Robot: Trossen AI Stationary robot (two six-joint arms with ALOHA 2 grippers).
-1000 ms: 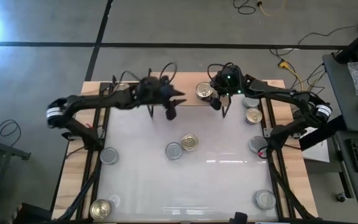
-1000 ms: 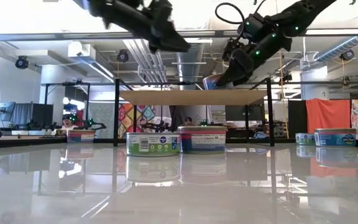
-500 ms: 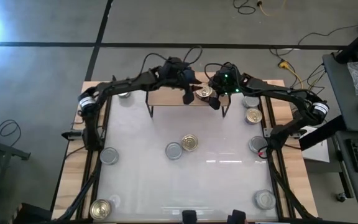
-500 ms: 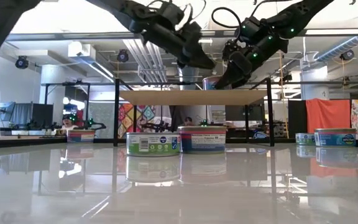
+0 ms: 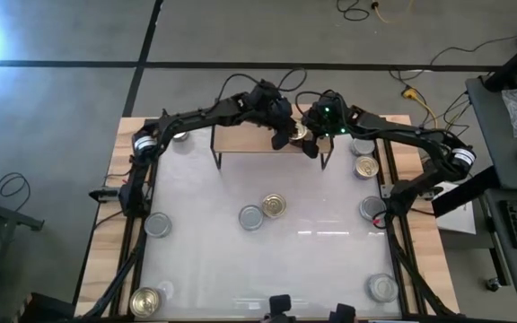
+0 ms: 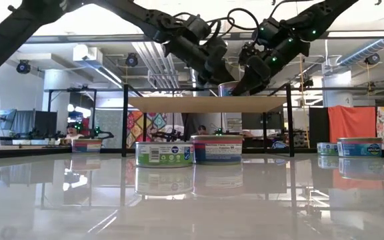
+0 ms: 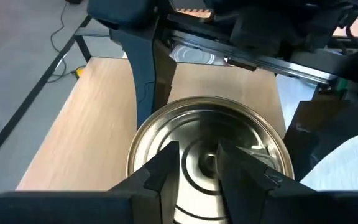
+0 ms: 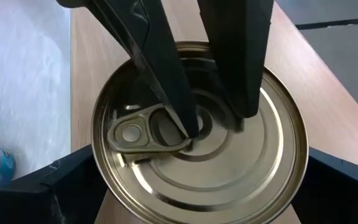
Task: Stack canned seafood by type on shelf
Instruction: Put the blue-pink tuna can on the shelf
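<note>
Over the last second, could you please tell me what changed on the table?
The left claw swung right over the shelf to the gold-topped tin, its narrow fingers over the lid. The right claw stayed at that tin, spread around it. The other tins stayed put.

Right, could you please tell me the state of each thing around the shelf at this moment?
Gold-top tin: upright on the shelf, sealed, pull ring flat.
Shelf: standing, tin near its right end.
Left gripper: narrowly open, tips down at the tin's top.
Right gripper: open wide, straddling the tin.
Mid-table silver tin: upright, loose.
Mid-table gold tin: upright, loose.
</note>
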